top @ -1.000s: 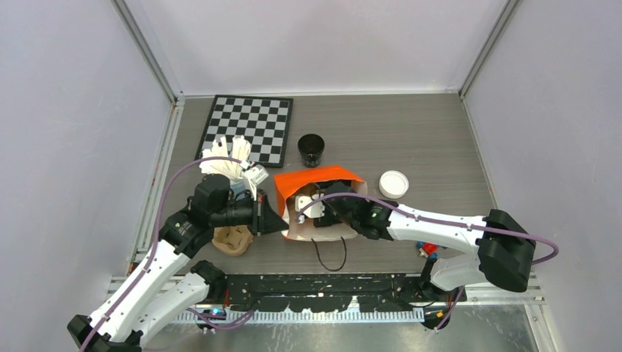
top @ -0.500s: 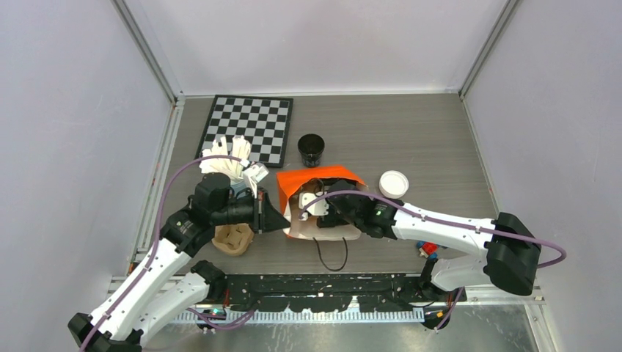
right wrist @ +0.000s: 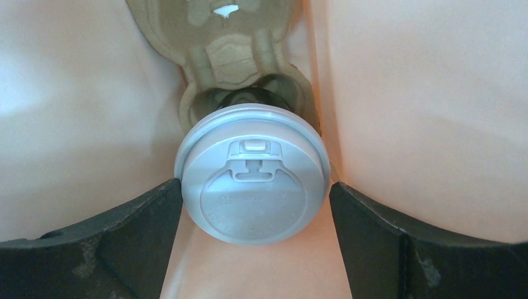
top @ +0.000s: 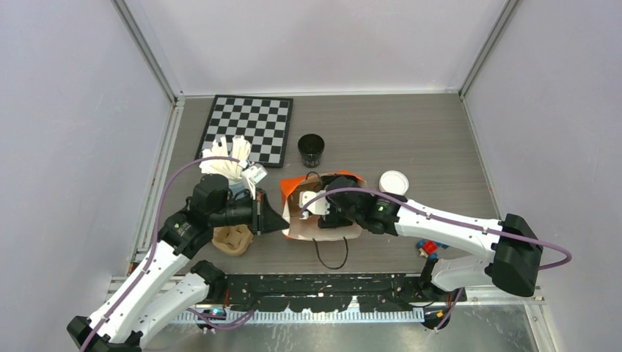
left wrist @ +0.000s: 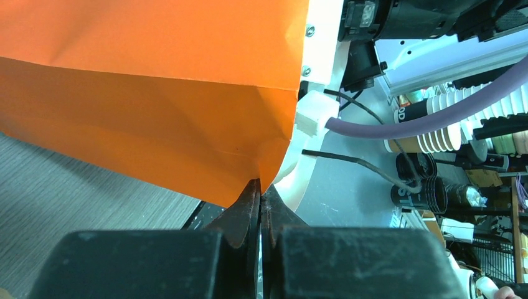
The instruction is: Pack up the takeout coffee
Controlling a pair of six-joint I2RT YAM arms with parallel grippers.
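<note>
We saw the left end effector (left wrist: 258, 190) clenched on the orange bag (left wrist: 143, 93) rim, propping it open. The right end effector (right wrist: 254, 185), released, straddled the lidded coffee cup (right wrist: 252, 159) - seated in the carrier (right wrist: 218, 37) inside.

Grey wood-grain table (top: 425, 132) fills mid-frame. Upper left: black-and-white checkerboard (top: 249, 128), lying flat. Just right of it stands an open black paper cup (top: 312, 149), upright, no lid on. Centre: orange paper bag (top: 293, 189) standing upright (mostly hidden by the arms), its black cord handle (top: 330, 257) sticking out from the rim above the table. Near the bag's right side, not touching, a round white lid (top: 394, 183). Left of the bag: cup of white sticks (top: 233, 167); below that, a brown pulp cup carrier (top: 232, 240). Lower right: small red and blue bits (top: 427, 249), too small to tell.
</note>
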